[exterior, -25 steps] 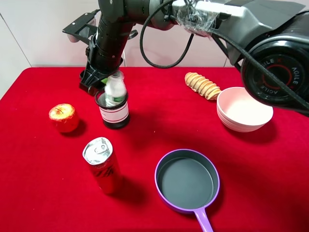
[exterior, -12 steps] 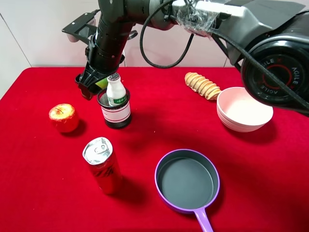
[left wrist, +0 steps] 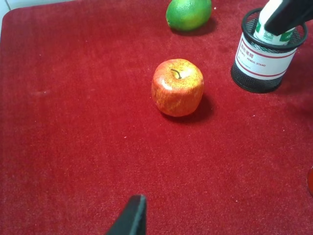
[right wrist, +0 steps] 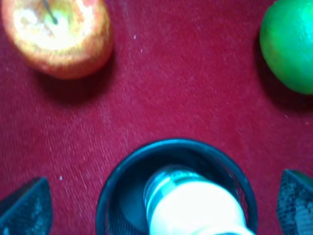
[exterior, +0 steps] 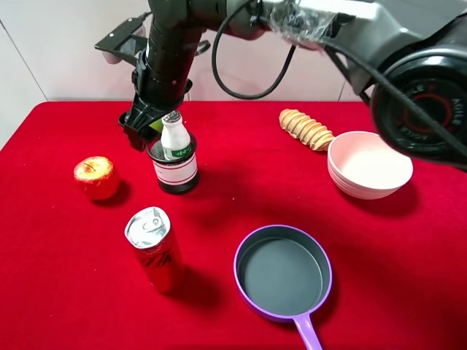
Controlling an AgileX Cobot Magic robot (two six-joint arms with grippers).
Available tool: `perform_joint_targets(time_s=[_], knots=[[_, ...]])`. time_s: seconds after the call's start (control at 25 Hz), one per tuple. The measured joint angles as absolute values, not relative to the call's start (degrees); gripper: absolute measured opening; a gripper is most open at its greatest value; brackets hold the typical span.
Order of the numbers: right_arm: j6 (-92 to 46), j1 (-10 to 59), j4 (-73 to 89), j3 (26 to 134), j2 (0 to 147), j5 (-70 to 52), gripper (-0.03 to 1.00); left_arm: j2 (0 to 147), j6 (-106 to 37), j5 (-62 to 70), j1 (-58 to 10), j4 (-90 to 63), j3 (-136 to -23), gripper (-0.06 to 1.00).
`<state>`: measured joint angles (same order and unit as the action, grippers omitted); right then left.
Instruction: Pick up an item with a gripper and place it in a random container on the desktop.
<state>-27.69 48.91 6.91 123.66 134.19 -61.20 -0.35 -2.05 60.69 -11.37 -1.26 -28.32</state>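
The white drink bottle [exterior: 174,138] stands inside the black wire-mesh cup [exterior: 174,172] on the red cloth [exterior: 241,204], its foil cap poking above the rim. My right gripper [exterior: 143,125] reaches across to the left side and hovers just behind the cup. It is open, with its fingers wide apart on either side of the bottle [right wrist: 195,208] and cup rim [right wrist: 171,146], not touching them. The left wrist view shows the cup [left wrist: 263,62] with the bottle [left wrist: 266,33] in it. Only one fingertip [left wrist: 132,219] of my left gripper shows, above bare cloth.
An apple [exterior: 95,177] lies left of the cup and a lime [left wrist: 189,13] behind it. A red can [exterior: 155,249] stands in front. A purple pan [exterior: 283,272], stacked pink bowls [exterior: 368,165] and a bread roll [exterior: 306,128] are on the right.
A second ago the bottle was already inside the cup. It is still there, and my right gripper has opened and shifted slightly back and left.
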Motion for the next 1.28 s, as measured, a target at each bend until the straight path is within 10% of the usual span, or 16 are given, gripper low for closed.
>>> perform_joint_targets(time_s=[1.28], knots=[[-15.55, 49.94, -1.91, 98.72, 112.31, -69.82, 0.69, -0.35, -2.05, 60.69, -11.37, -1.26, -28.32, 0.99]])
